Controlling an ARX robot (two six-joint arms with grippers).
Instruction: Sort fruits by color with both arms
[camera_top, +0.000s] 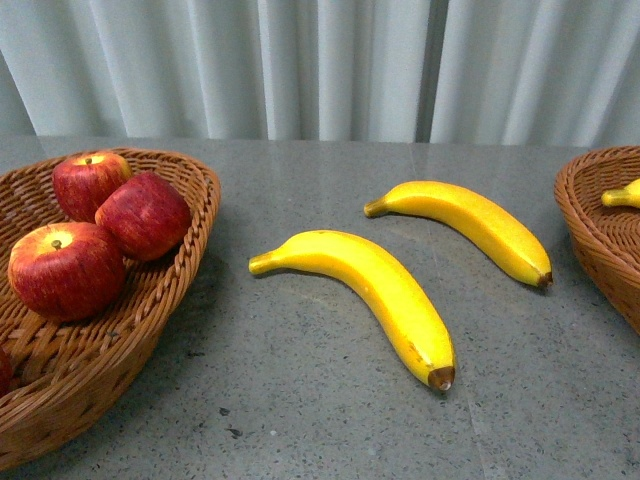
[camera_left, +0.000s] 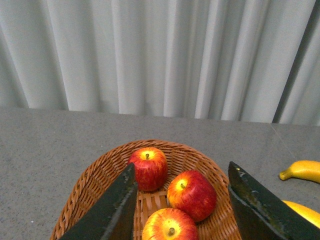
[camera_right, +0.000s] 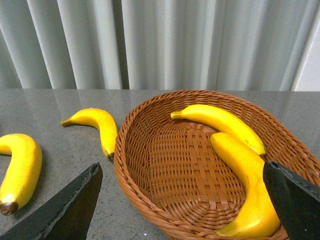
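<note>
Beside my right gripper (camera_right: 182, 167), two loose bananas (camera_right: 97, 125) are lying; it is gaping empty, facing basketed bananas (camera_right: 220, 122), my left gripper (camera_left: 183, 170) likewise facing basketed apples (camera_left: 192, 195).

front cam: low over table (camera_top: 300, 410), facing curtain (camera_top: 300, 60) | left wrist: close above apple basket (camera_left: 95, 175) | right wrist: close above banana basket (camera_right: 170, 160) | all three catch the loose bananas (camera_top: 375, 290)

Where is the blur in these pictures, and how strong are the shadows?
Front view: soft, even light, only a faint shadow under the near banana. Left wrist view: apples sharp, left fingers slightly blurred. Right wrist view: right fingers blurred, basket sharp.
</note>
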